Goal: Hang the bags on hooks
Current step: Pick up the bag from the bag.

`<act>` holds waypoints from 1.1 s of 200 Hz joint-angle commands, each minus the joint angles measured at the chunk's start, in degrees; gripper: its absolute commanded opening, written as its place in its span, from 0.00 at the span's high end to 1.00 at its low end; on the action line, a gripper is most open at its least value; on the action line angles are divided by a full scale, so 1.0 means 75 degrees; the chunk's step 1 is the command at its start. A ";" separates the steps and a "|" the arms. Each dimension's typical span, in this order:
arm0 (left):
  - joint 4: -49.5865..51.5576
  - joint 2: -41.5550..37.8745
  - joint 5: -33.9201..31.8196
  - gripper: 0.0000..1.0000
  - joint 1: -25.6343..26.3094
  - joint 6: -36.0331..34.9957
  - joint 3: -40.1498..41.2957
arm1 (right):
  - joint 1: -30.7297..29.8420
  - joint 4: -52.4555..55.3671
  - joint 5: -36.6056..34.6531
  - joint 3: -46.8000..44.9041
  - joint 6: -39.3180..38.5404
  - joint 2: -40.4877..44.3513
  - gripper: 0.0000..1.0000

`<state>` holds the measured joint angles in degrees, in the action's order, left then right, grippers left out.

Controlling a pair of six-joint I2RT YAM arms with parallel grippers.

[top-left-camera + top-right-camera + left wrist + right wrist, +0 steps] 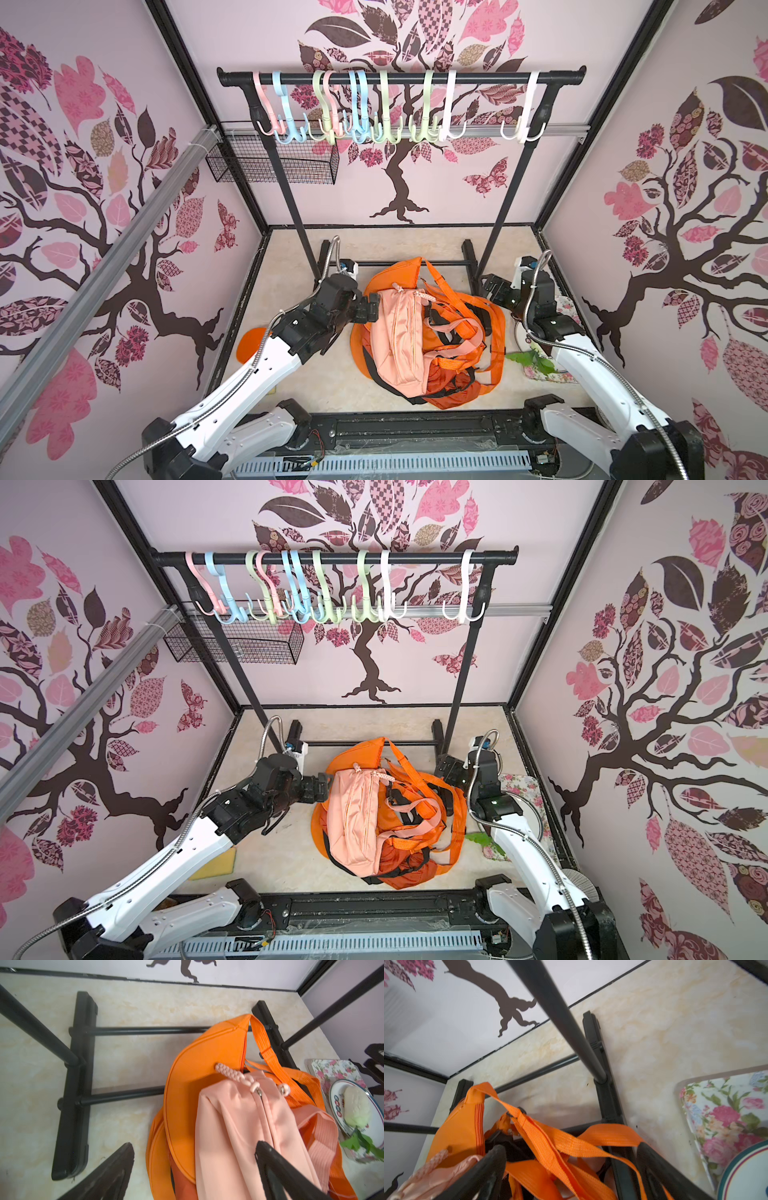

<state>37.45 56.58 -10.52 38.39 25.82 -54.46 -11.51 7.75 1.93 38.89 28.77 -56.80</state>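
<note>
Peach and orange fabric is heaped on the marbled floor [399, 241]: a peach bag [399, 332] lies on top of an orange bag [395, 274], between the two grippers. The left gripper [368, 308] sits right at the heap's side, jaws spread wide and holding nothing. In the left wrist view one finger [276, 1167] overlaps the peach bag beside its zip, while the other is over bare floor. The right gripper [496, 289] is on the opposite side of the heap, its jaws just as wide and empty. In the right wrist view loose orange straps [550, 1142] lie ahead of and between its fingers; whether they touch cannot be told. Well above both grippers, pastel hooks [383, 108] hang in a row from the black rail [490, 77], with the bags far below them. Just beside the right gripper, away from the bags, a floral mat [565, 305] carries a plate [337, 1103].
</note>
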 commanded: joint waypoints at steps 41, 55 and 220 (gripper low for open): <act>0.0753 -0.0390 0.0556 0.06 0.1216 0.0892 -0.0084 | -0.0179 0.0552 0.0311 -0.0749 0.0310 0.0868 0.00; 0.0589 -0.0024 0.0866 0.06 0.1282 0.0929 -0.0128 | -0.0188 0.0663 0.0270 -0.0772 0.0305 0.1054 0.00; -0.0268 0.1111 0.0833 1.00 0.1877 0.0725 -0.0912 | -0.0189 0.1304 0.0323 -0.0682 0.0248 0.1508 0.04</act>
<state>35.44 67.88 -1.91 52.45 34.09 -55.20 -12.73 15.68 3.75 32.18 30.87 -46.17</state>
